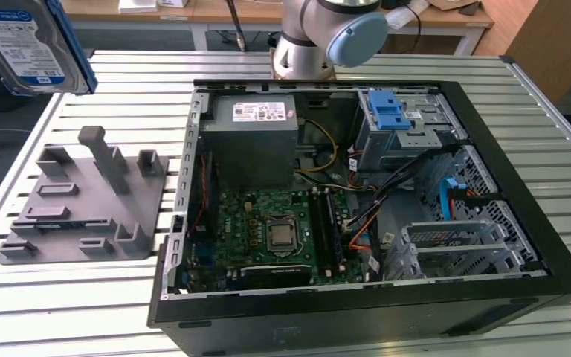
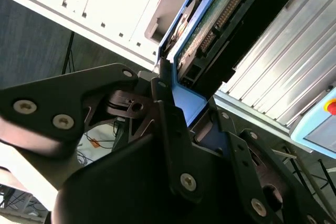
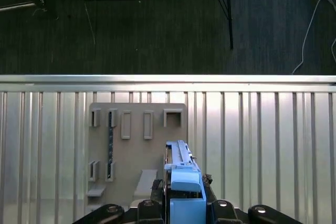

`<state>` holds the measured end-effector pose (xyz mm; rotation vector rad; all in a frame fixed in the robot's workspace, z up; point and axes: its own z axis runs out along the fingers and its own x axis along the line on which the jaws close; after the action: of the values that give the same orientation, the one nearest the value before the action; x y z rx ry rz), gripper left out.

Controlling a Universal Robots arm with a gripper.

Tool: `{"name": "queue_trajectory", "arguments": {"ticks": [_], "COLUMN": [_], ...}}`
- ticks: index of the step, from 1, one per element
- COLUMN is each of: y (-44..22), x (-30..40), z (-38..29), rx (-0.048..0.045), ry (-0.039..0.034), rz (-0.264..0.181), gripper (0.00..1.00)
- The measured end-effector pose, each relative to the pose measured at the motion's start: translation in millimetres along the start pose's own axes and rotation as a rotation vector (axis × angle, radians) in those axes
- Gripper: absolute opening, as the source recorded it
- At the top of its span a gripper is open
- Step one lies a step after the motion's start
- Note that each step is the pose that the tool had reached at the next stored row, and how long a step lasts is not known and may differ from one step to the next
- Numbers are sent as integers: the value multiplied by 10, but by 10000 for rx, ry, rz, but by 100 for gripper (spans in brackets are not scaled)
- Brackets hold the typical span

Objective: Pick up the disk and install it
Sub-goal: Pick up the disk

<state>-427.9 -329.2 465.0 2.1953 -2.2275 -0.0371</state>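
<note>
A robot hand (image 2: pixel 181 103) is closing firmly on the disk (image 2: pixel 220 19), its black fingers (image 2: pixel 168 124) pinching the blue carrier (image 2: pixel 186 100) at one end so that the rest of the drive is sticking out beyond the fingertips, with its circuit board and connector edge in the open. Gripping by the plastic frame is probably keeping pressure off the drive body and leaving the far end free to enter a bay. In the exterior view the disk (image 1: pixel 27 44) is hanging high in the air, label facing the camera, well clear of everything beneath the hand. Directly below the hand the grey fixture (image 3: pixel 136 145) is lying flat on the slatted metal worktop (image 3: pixel 262 145), its upright posts and slots evidently shaped to stand parts on edge for easy grasping. Off to one side of the hand, well apart, the open computer case (image 1: pixel 365 186) is lying on its side with its interior facing up, and the drive cage (image 1: pixel 404 119) with its blue latch is sitting in the corner nearest the arm's base (image 1: pixel 311 41). The disk is not yet installed.
</note>
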Motion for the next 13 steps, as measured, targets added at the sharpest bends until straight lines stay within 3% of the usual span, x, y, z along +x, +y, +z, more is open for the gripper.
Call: {"name": "queue_trajectory", "arguments": {"ticks": [13], "y": [-467], "x": [-7], "z": [-12], "rx": [-1], "ry": [0], "rz": [0], "gripper": [36]}}
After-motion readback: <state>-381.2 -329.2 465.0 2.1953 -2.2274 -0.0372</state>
